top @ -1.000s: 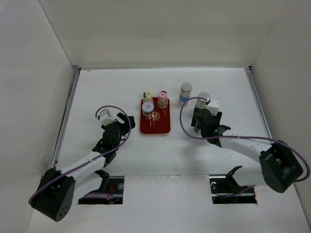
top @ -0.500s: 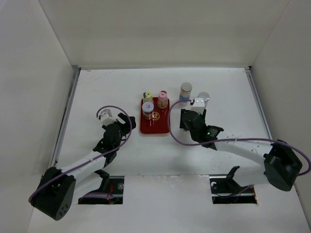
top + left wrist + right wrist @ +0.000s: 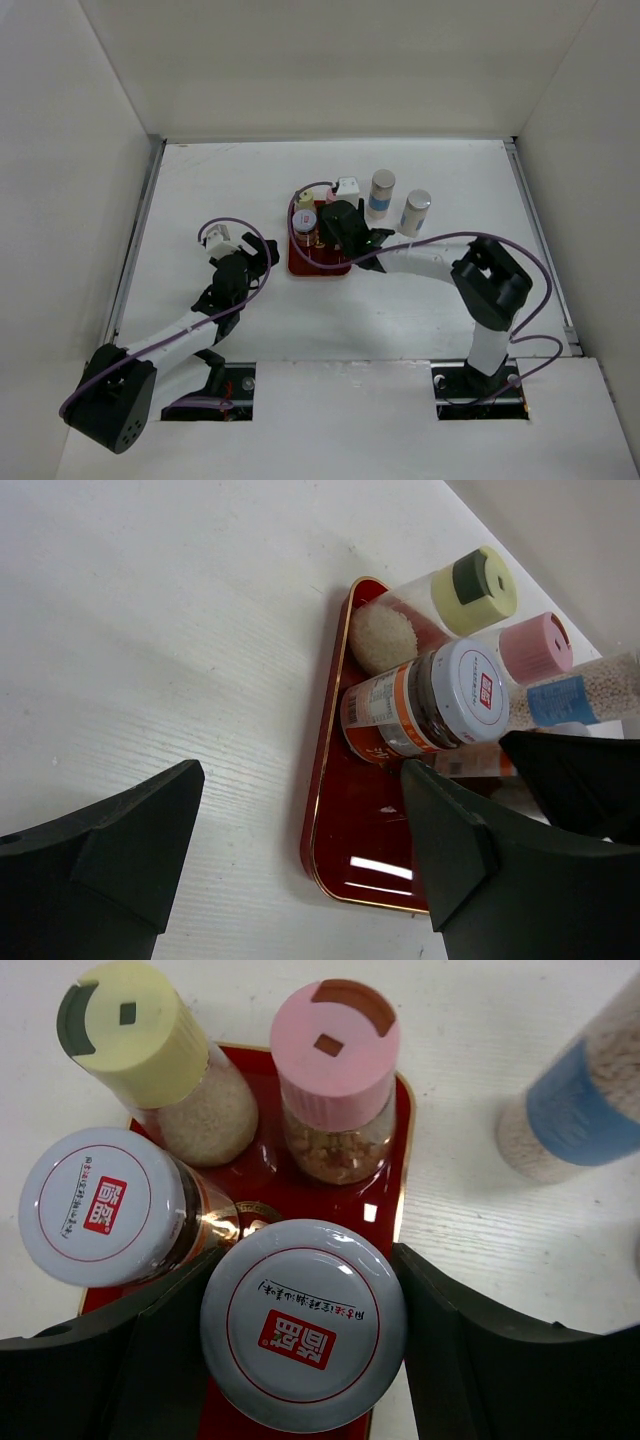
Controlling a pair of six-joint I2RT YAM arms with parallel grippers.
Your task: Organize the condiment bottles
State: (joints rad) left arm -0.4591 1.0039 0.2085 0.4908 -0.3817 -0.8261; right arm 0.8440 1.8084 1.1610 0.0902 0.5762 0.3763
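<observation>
White table (image 3: 220, 180); condiment bottles (image 3: 335, 1070) upright, caps skyward.

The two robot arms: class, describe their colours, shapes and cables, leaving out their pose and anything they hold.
Both the left arm and the right arm have white link tubes between bulky black joints. A thin purple cable loops along each. A small white block sits at each wrist. The fingers are matte black wedges, without visible markings.
</observation>
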